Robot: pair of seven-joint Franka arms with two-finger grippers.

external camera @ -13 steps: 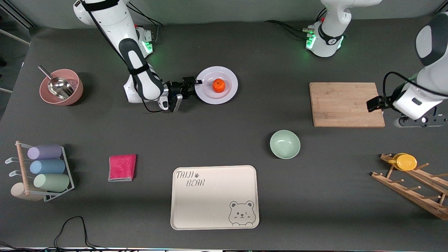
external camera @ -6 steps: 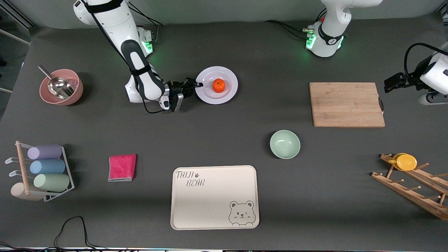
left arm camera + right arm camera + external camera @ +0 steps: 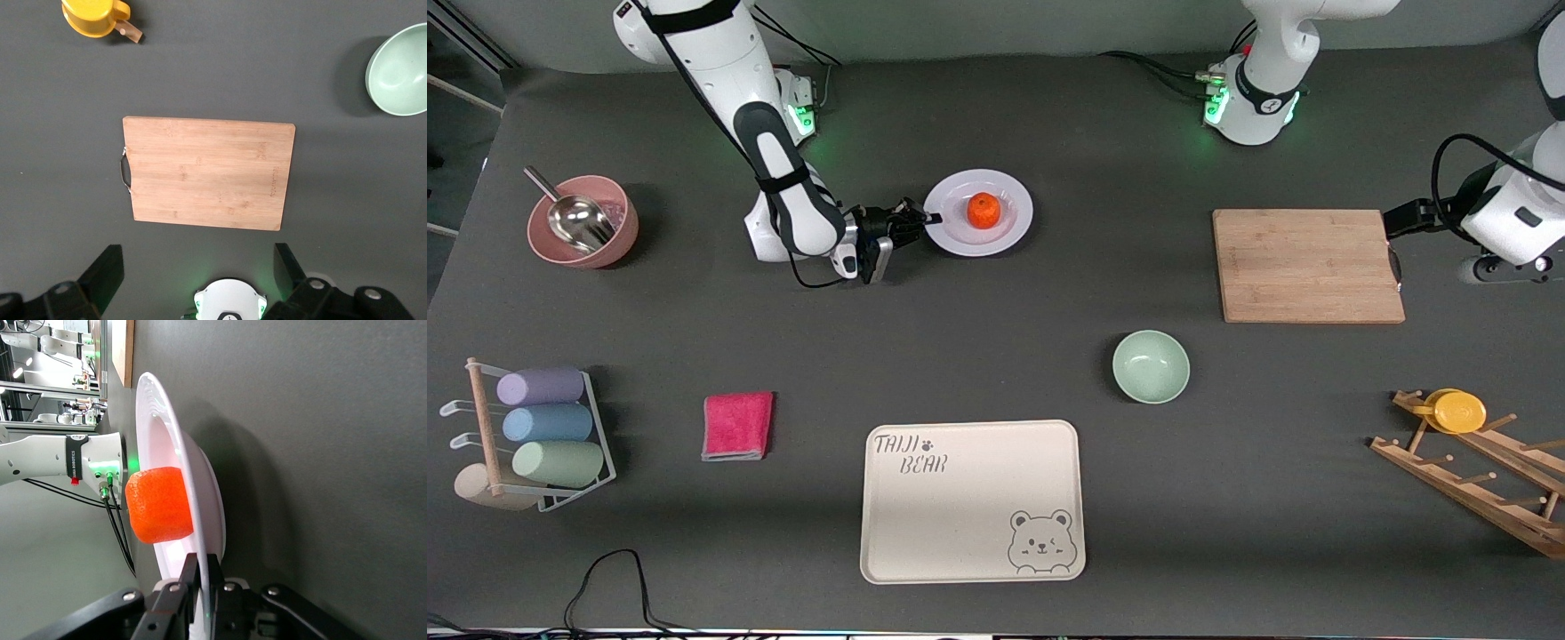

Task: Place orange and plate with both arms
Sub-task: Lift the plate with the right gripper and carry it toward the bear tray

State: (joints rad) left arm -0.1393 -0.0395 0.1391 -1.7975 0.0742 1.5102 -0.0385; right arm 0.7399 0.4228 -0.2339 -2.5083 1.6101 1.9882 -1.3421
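My right gripper is pinched tight on the rim of the plate, fingers closed flat against the white edge at the side toward my right arm's base. The right wrist view shows the rim sandwiched thin between them, a narrow bite and no more. The orange sits in the plate's shallow centre, loose, nothing pinning it but the dip it rests in.

So the job right now, as I judge it, is carrying a loaded plate by one edge. Keep it level! A grip out at the rim means the free side wants to sag, and if it droops the orange rolls straight off. I'd lift slowly, counter the sag with my wrist, and travel smoothly with no sharp starts or stops. The plate looks glossy, so I expect it could slip in my fingers if I jerk it.

Moving along the surface: the pale green bowl stands nearer the camera, and the wooden cutting board lies toward my left arm's end.

There my left gripper hangs just off the board's handle end, fingers spread wide and holding nothing. From its wrist view the board lies bare below, well placed to help once the plate arrives.
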